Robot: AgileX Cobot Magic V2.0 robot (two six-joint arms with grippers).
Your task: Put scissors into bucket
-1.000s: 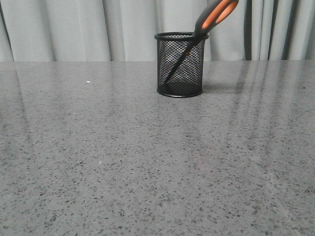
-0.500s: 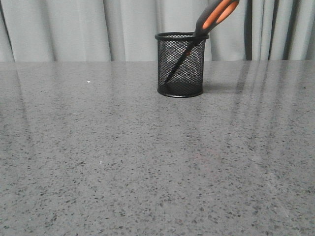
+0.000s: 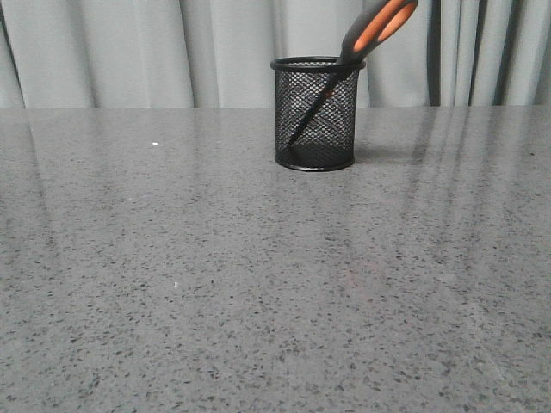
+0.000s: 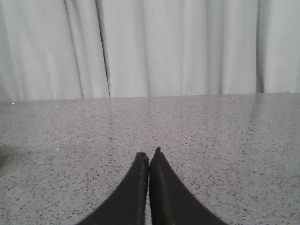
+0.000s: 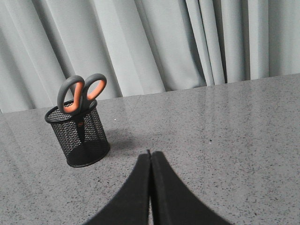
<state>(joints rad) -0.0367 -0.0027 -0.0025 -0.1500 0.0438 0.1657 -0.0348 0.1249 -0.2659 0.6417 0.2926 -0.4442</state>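
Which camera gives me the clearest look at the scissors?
The right wrist view: both handle loops of the scissors show above the bucket. The front view crops the handles at the frame top. The left wrist view shows none.

Bucket (image 3: 316, 116) black wire mesh; scissors (image 3: 376, 30) grey handles, orange lining; table (image 3: 215, 284) grey speckled; curtain (image 3: 129, 52) pale grey.

Bucket (image 3: 316, 112) black wire mesh, matt; scissors (image 3: 375, 31) handles grey-orange plastic-looking. Table (image 3: 215, 284) speckled grey stone-like, polished, reflective. Curtain (image 3: 129, 52) pale cloth. Gripper fingers (image 5: 140, 197) matt black.
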